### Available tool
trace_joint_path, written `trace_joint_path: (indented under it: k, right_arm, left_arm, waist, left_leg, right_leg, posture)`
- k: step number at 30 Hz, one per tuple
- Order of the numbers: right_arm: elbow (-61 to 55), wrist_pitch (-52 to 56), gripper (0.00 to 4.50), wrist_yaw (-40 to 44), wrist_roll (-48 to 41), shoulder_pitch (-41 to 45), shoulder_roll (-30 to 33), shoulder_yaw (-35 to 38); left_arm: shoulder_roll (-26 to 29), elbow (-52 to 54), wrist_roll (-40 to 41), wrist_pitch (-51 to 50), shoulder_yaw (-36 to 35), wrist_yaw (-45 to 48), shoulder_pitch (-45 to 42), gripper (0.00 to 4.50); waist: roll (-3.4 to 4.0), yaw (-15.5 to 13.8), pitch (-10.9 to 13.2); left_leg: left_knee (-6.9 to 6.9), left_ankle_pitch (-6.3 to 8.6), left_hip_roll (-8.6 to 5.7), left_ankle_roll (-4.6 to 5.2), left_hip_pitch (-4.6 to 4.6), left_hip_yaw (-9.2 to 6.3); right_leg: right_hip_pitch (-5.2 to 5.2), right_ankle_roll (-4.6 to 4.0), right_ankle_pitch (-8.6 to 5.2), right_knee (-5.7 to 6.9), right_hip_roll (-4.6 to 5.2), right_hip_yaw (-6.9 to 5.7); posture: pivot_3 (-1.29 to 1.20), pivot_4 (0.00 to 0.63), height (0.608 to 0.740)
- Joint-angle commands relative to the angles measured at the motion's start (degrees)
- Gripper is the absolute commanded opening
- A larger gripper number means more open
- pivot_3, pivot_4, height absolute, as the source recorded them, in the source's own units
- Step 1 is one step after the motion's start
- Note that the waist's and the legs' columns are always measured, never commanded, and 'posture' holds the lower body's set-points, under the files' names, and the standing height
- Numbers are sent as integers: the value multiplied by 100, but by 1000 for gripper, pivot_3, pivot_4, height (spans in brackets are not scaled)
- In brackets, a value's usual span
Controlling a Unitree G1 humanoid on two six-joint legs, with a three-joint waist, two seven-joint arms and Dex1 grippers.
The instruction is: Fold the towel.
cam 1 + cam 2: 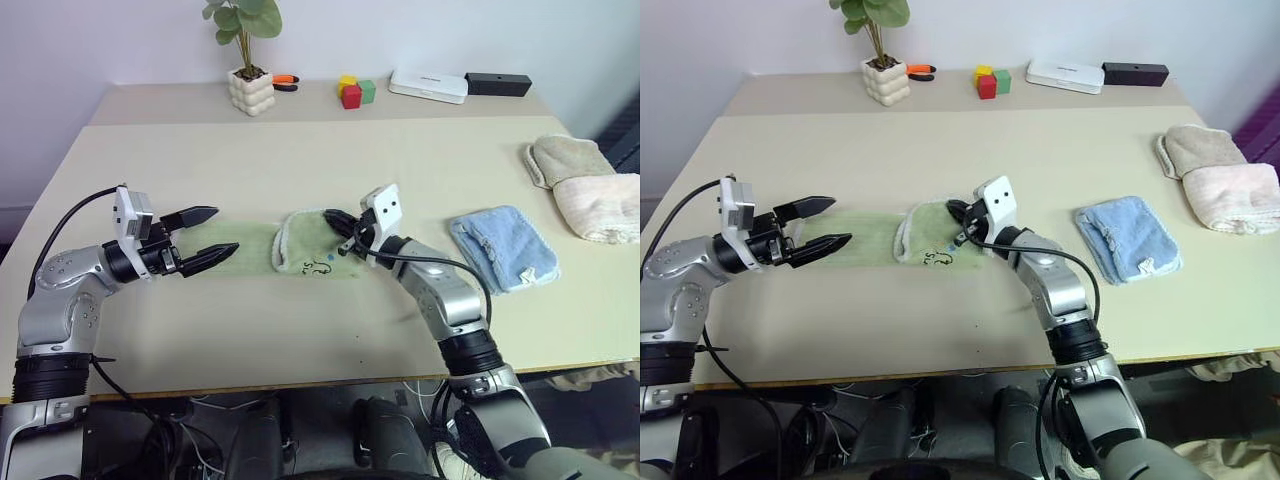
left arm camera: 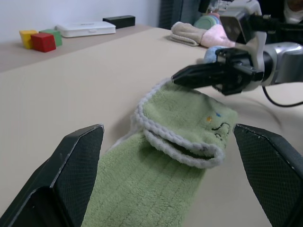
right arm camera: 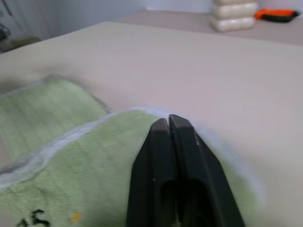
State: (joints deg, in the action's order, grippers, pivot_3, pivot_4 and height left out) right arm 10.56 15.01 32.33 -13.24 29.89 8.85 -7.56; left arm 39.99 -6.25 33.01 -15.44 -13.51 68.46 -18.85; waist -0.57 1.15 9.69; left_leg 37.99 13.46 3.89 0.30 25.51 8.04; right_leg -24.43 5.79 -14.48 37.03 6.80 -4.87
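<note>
Left gripper (image 1: 225, 232) hangs wide apart, its tips right over the towel (image 1: 310, 248)'s flat near end. The long axis runs straight ahead of those fingers toward the right gripper (image 1: 331, 217), pressed together and empty, hovering at the folded end's far edge. That doubled flap lies just below it; the left is nearer the unfolded end.

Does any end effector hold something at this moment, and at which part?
Nothing is held. The right end effector is shut with nothing between its fingers, just above the folded part of the towel. The left end effector is open over the towel's flat end.
</note>
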Motion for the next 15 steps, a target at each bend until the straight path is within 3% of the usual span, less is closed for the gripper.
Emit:
trace_joint_path:
  k: [1,7,12,15]
  right_arm:
    - [353,-621,34,-25,449,-40,-30,-261]
    - [1402,-1229,34,-572,1166,137,-33,-400]
    - [1544,-1329,34,-576,1229,416,-142,-403]
    - [1194,-1255,812,-153,872,326,-124,-272]
  left_arm:
    - [88,120,11,56,-83,2,-66,4500]
    - [88,284,49,-8,-127,-84,57,4500]
    - [30,407,60,-49,-105,-190,142,4500]
    - [-62,474,104,-151,-166,-447,198,4500]
  waist:
    - [0,-13,0]
    - [0,8,0]
    - [-1,1,-1]
    - [0,4,0]
  left_leg:
    - [1,0,0,0,0,-1]
    - [1,-4,0,-6,-1,-1]
    - [2,-6,0,-10,-6,-2]
    - [2,-6,0,-11,-5,-1]
  right_leg:
    - [1,0,0,0,0,0]
    - [1,0,0,0,0,0]
    - [4,-1,0,4,0,0]
    - [4,0,0,3,1,0]
  posture:
    - [0,150,735]
    - [0,150,735]
    - [0,150,735]
    - [0,150,735]
